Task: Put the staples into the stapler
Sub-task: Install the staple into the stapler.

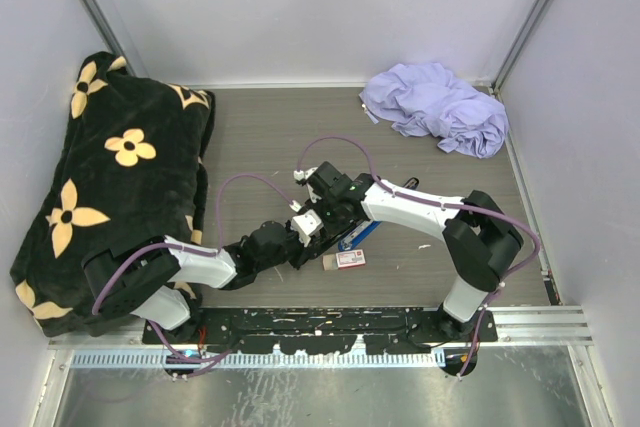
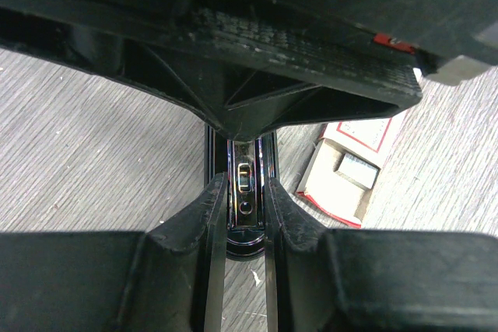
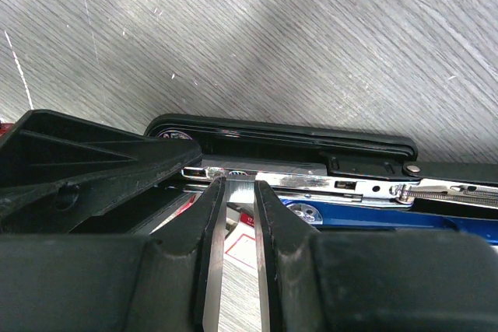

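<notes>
Staples: box seemingly open, left wrist | stapler spring: right wrist

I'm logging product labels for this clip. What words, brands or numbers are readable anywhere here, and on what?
Nothing here can be read with confidence.
Staple box: white label with a red frame, print too small and blurred to read.
Stapler: no readable lettering.
Blanket: flower pattern only, no words.
</notes>
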`<action>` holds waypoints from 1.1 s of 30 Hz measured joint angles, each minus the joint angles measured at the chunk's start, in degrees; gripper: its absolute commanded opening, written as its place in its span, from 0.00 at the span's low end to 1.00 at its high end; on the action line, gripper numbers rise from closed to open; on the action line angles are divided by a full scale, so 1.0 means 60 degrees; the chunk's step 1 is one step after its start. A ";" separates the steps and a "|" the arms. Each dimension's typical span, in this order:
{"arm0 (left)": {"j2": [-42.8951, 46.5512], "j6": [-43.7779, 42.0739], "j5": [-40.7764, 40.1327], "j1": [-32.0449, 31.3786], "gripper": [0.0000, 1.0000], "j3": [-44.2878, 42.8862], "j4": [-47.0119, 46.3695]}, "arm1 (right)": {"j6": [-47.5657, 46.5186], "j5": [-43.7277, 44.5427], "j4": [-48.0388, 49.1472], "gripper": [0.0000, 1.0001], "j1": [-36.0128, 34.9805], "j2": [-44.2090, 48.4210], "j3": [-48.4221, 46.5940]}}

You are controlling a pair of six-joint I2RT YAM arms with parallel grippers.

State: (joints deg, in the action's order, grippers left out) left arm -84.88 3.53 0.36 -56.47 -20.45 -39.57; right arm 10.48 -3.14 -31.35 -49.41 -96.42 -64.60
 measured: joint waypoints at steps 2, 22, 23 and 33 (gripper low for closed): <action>0.0000 0.0000 -0.0015 -0.0007 0.11 0.0000 0.0000 | 0.0000 0.0000 0.0000 0.21 0.0000 -0.0004 0.0000; 0.0000 -0.0004 -0.0025 -0.0018 0.11 0.0000 0.0004 | -0.0004 -0.0055 0.0062 0.21 0.0004 -0.0219 0.0044; 0.0000 -0.0004 -0.0025 -0.0018 0.11 0.0000 0.0004 | -0.0004 -0.0055 0.0062 0.21 0.0004 -0.0219 0.0047; 0.0000 -0.0007 -0.0025 -0.0018 0.11 0.0000 0.0007 | -0.0004 -0.0069 0.0084 0.23 0.0004 -0.0244 0.0055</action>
State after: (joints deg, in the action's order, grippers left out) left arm -84.88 3.49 0.21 -56.58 -20.45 -39.53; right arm 10.46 -3.55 -30.85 -49.39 -97.89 -64.27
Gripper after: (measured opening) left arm 0.217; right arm 0.242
